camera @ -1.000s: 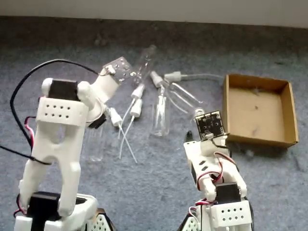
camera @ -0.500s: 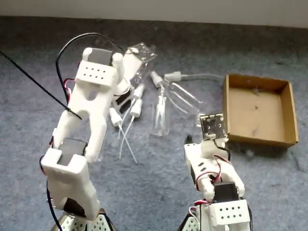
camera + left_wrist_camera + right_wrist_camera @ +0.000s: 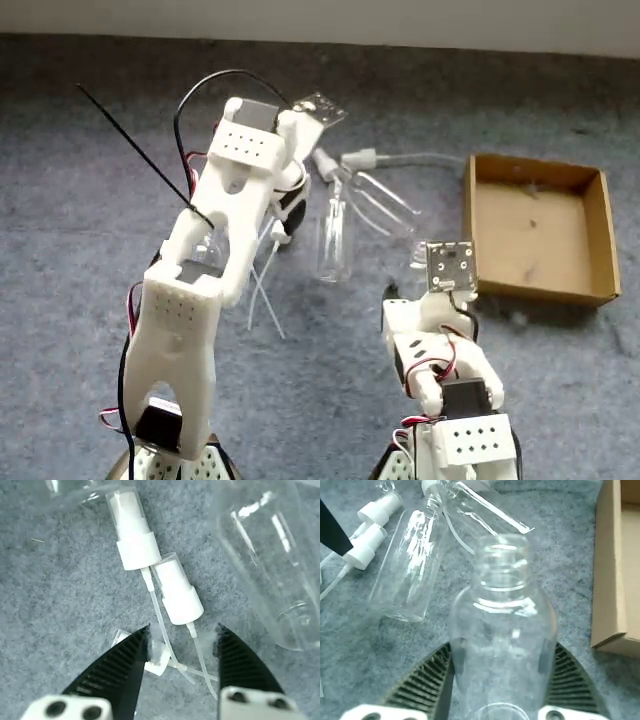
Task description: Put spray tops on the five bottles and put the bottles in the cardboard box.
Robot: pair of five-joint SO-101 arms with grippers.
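1. We are looking down on a grey, carpet-like tabletop [image 3: 560, 380] where two white arms are standing side by side and an open cardboard box [image 3: 535, 228] is lying flat.
2. The right gripper [image 3: 502, 652] is clenched around a clear bottle [image 3: 500, 625], with one finger pressing on each side of its body. The bottle is standing upright just beside the box's outer wall, and its threaded neck is uncovered.
3. A second bottle [image 3: 333, 235] is lying on its side on the tabletop, farther from the box than the held one.
4. A third bottle [image 3: 385, 205] is lying at a slant between the second bottle and the box.
5. The left gripper [image 3: 182, 635] is released, its jaws about half open, and it is hovering well apart from the box, beyond the lying bottles.
6. Under it we are seeing a white spray top [image 3: 134, 535] and a second spray top [image 3: 177, 592] lying touching on the tabletop. Their thin dip tubes are pointing toward the gripper.
7. A small white part [image 3: 155, 657] is lying right by one finger of the left gripper. We cannot tell what it is.
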